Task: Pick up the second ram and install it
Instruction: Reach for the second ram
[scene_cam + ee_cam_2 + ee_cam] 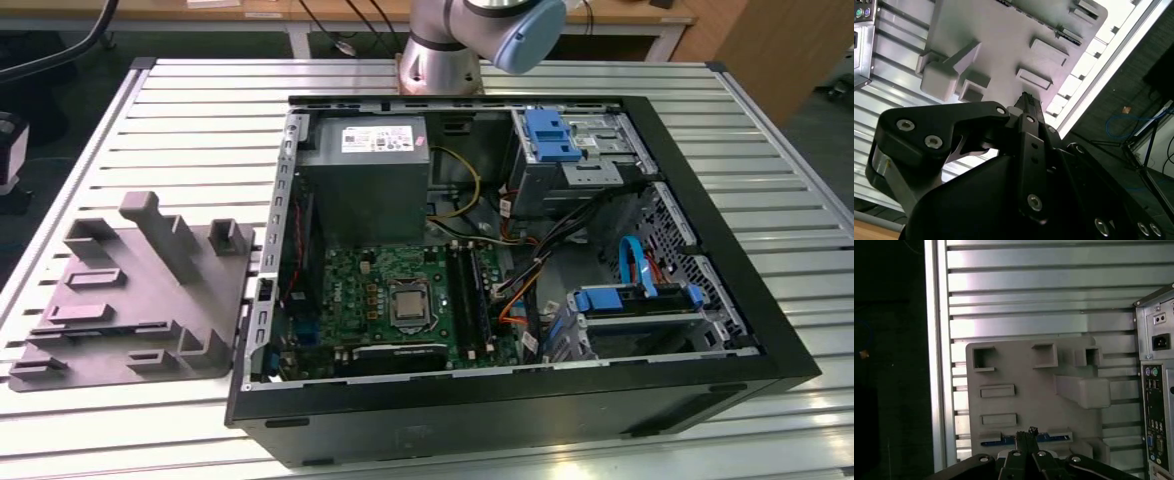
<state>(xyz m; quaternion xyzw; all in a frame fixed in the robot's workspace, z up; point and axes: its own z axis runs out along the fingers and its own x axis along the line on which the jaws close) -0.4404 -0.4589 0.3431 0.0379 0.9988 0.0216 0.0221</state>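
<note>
The memory stick (1004, 441) stands on its long edge in a slot set in from the border of the gray holder tray (1029, 400), showing as a thin bluish strip. In the first wrist view the claw (1026, 436) lines up with the middle of that strip. Its two dark fingers are pressed flat together with nothing between them, and no contact with the stick can be made out. In the second wrist view the closed claw (1027, 99) points down at the tray (994, 45), among its raised blocks and shallow pockets. The tray (147, 290) lies on the slatted metal table (200, 110), at the exterior view's left of the open computer case (534, 420), and its near corner comes just beside the case wall. On the tray's other side the table's edge rail (936, 365) runs close by, with dark floor beyond it. Inside the case the long dark memory slots (463, 288) sit just to the exterior view's right of the processor socket (404, 300). Orange and black cables (521, 290) crowd their far side, and the power supply (367, 170) fills the corner above the board.
</note>
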